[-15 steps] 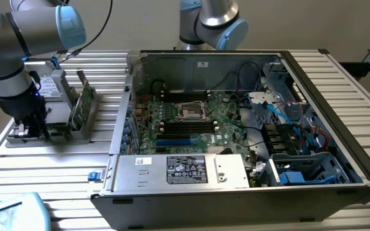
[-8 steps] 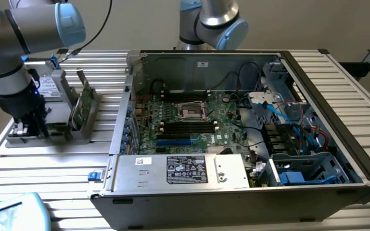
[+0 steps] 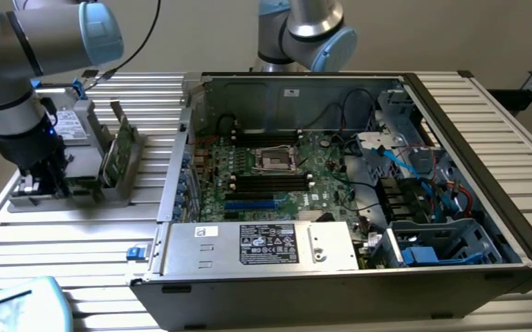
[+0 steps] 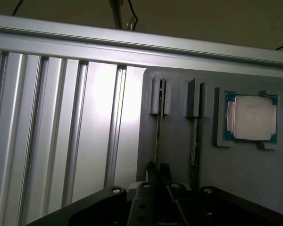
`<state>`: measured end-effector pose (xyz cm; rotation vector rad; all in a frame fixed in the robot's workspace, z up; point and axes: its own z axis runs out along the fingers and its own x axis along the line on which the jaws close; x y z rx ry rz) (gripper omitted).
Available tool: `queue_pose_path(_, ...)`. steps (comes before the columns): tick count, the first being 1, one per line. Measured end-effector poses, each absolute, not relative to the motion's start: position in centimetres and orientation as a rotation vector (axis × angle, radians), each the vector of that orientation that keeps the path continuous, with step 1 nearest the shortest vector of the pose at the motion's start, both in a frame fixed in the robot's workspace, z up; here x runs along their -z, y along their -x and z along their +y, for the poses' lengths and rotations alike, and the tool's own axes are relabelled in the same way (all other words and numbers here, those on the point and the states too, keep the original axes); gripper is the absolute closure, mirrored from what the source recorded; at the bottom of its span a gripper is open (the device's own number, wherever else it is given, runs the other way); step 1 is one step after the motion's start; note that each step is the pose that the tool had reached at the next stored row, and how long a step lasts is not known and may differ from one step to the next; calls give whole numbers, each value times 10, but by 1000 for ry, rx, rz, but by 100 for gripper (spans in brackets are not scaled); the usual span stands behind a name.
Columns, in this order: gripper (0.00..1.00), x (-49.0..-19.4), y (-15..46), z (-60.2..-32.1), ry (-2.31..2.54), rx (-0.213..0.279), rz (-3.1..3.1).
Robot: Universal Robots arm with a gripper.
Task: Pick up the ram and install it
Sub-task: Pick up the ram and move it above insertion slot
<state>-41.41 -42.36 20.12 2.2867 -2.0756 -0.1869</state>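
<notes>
The ram (image 4: 158, 136) shows edge-on as a thin stick standing in a slot of the grey holder (image 4: 179, 188). My gripper (image 4: 158, 170) sits low over it, one dark fingertip (image 4: 151, 169) on each side of the stick and close against it, so it looks shut on the ram. The stick is still seated in its slot. In the exterior view the gripper (image 3: 49, 181) is down at the holder (image 3: 67, 199) at that view's left, and the arm hides the ram there. The open computer case (image 3: 340, 83) holds the motherboard with dark memory slots (image 3: 270, 181).
A second green board (image 4: 194, 141) stands in the neighbouring slot, also visible in the exterior view (image 3: 118, 149). A square silver CPU chip (image 4: 251, 117) lies in a pocket of the holder. Ribbed aluminium table (image 4: 61, 132) surrounds it. Cables and a drive cage (image 3: 432, 242) crowd the case.
</notes>
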Motion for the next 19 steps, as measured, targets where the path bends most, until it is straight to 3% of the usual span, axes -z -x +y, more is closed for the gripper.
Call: queue_pose_path(19, 86, -214, 409, -424, -2273, 213, -2064)
